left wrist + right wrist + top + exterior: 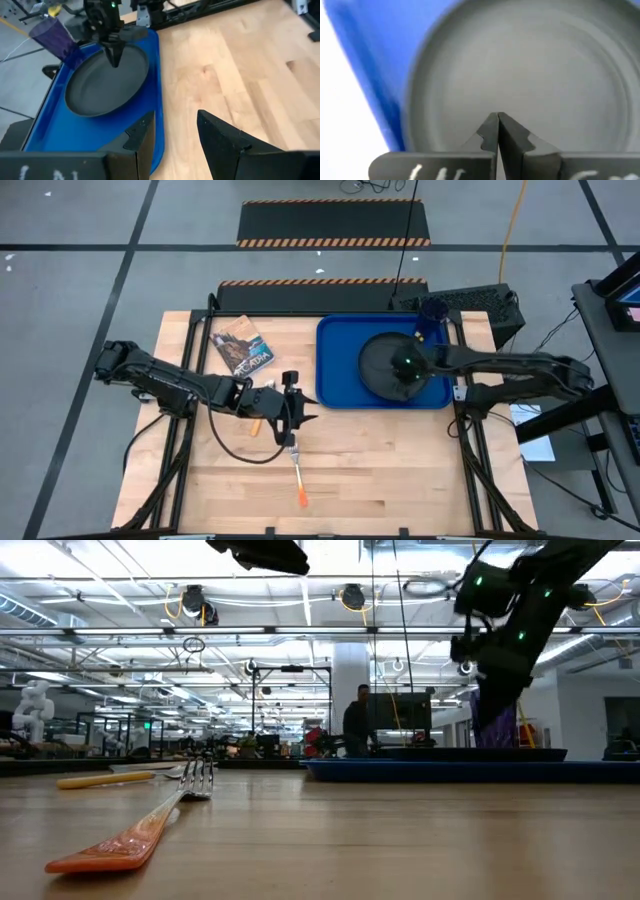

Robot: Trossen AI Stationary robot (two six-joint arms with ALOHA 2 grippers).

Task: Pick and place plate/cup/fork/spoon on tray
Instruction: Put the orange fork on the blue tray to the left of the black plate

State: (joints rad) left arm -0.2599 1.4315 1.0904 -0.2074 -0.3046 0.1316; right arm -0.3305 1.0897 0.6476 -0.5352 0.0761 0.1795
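Nearest the table's front edge lies the fork [297, 476], handle toward six o'clock and tines toward twelve. Just beyond its tines the left gripper [299, 412] hangs with fingers parted, grasping nothing; the spoon [105, 779] lies beside it at nine o'clock. Farther back, toward two o'clock, the tray [337, 370] carries the plate [377, 362], over which the right gripper [498, 131] hovers clenched and empty, and the cup [57, 40] in its far corner.
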